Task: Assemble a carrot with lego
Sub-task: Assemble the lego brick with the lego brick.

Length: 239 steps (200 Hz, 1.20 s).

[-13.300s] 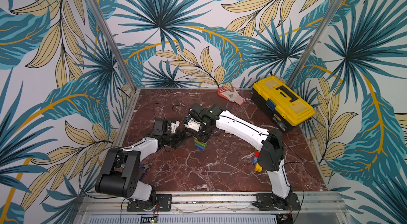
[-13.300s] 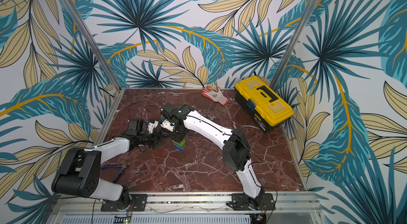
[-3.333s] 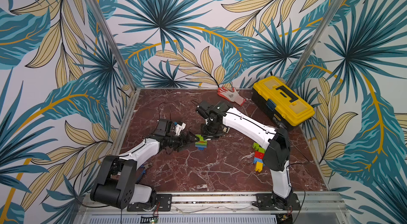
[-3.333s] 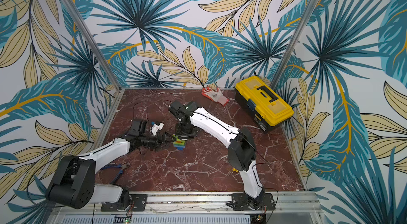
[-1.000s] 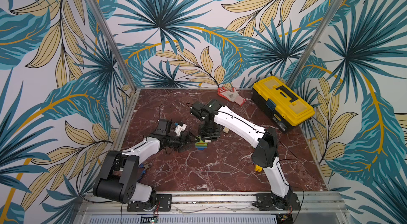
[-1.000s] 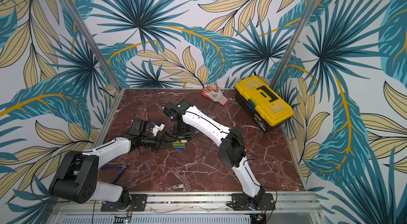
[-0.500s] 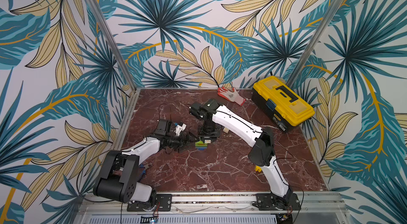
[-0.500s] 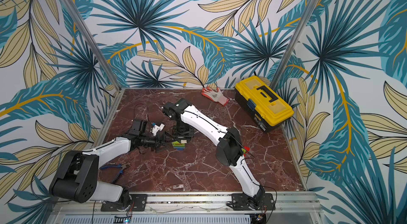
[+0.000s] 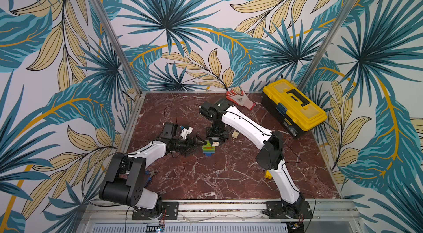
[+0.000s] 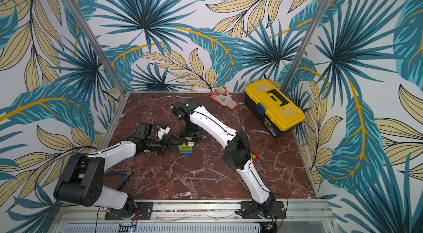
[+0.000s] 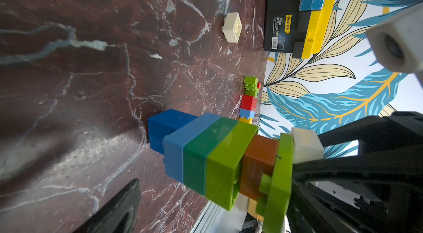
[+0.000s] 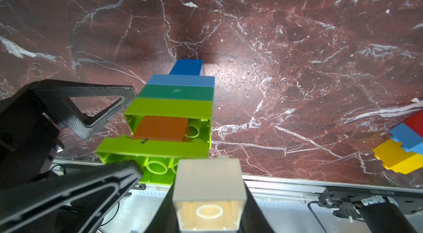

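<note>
Brick in right hand has come against lego stack top.

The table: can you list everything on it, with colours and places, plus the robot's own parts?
stack: 1, blue, green, lime and orange, mid-table
held brick: 1, cream, at the stack's top
loose brick: 1, cream, back-right of the stack
brick cluster: 1, green, red, blue, yellow, front-right of the stack
toolbox: 1, yellow and black, far right corner
glove: 1, white and red, far edge
pliers: 1, blue handles, front left
table: 1, red-brown marble
left arm: 1, white and black
right arm: 1, white and black
left gripper: 1, black, open, beside the stack
right gripper: 1, black, shut on the held brick
</note>
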Tool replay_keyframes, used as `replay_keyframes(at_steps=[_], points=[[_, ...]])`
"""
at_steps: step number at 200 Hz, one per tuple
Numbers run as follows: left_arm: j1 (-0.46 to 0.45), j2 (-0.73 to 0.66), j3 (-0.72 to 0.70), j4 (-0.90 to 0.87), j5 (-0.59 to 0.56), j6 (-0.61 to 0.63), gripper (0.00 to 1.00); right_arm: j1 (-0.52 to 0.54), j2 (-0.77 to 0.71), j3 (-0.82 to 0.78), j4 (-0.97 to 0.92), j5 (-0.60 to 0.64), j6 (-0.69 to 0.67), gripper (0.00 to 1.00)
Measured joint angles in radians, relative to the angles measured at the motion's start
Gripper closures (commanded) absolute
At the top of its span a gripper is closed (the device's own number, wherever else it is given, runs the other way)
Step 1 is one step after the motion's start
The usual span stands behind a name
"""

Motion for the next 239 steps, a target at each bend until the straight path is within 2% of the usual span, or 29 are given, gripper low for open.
replay_keyframes(at_steps=[83, 182, 239], points=[[0.005, 0.006, 0.0, 0.003, 0.009, 0.0, 0.04, -0.004, 0.035, 0.06, -0.033, -0.007, -0.031, 0.68], [0.005, 0.006, 0.0, 0.003, 0.009, 0.0, 0.04, -0.005, 0.034, 0.06, -0.022, -0.008, -0.034, 0.58], [0.004, 0.006, 0.0, 0.003, 0.009, 0.0, 0.04, -0.006, 0.031, 0.055, -0.014, -0.003, -0.034, 0.55]])
